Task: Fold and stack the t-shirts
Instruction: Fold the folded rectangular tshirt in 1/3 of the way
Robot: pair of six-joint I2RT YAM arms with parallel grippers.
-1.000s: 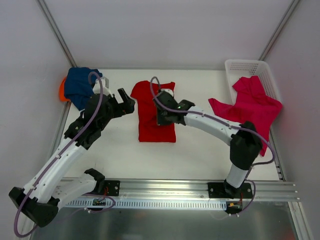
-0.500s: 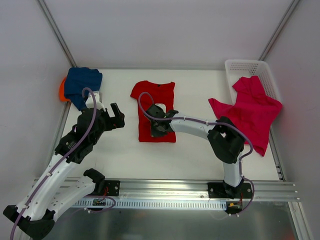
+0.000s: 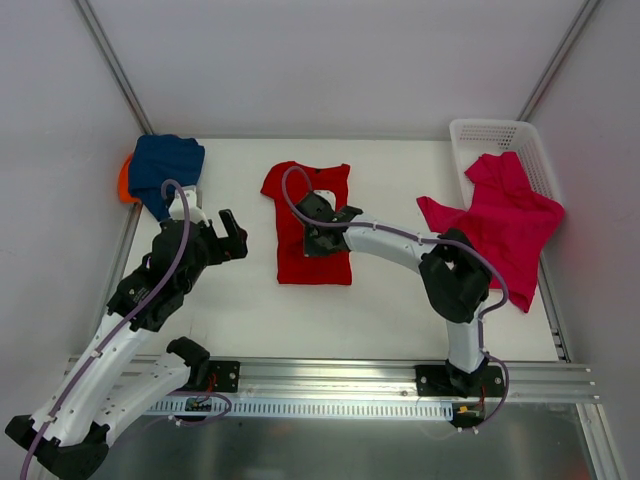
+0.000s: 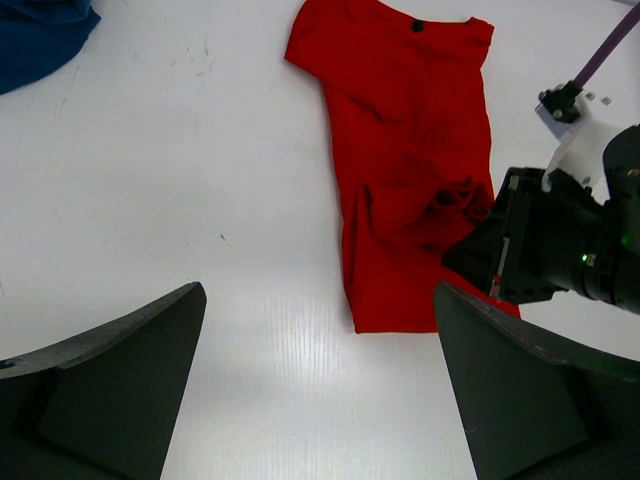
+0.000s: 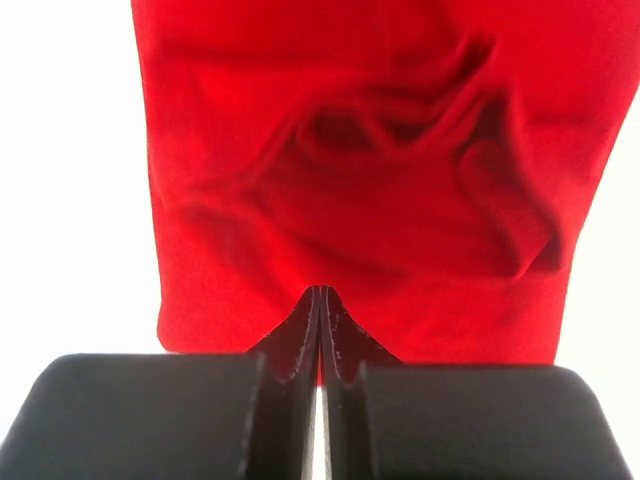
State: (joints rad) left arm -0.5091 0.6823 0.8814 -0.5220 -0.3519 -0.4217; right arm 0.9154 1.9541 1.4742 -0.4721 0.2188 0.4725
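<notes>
The bright red t-shirt lies flat mid-table, folded to a narrow strip, collar far; it also shows in the left wrist view and the right wrist view, creased in the middle. My right gripper is shut, tips low over the red cloth near one edge, with no cloth seen between them. My left gripper is open and empty over bare table left of the shirt. The navy t-shirt lies on the orange one at the far left. The magenta-pink t-shirt hangs from the basket.
A white lattice basket stands at the far right corner. A corner of the navy shirt shows in the left wrist view. Frame posts rise at both far corners. A metal rail runs along the near edge.
My left gripper has drawn back left and nearer from the red shirt's edge. My right gripper slid toward the shirt's near end, then came back a little. The shirt lies as before.
</notes>
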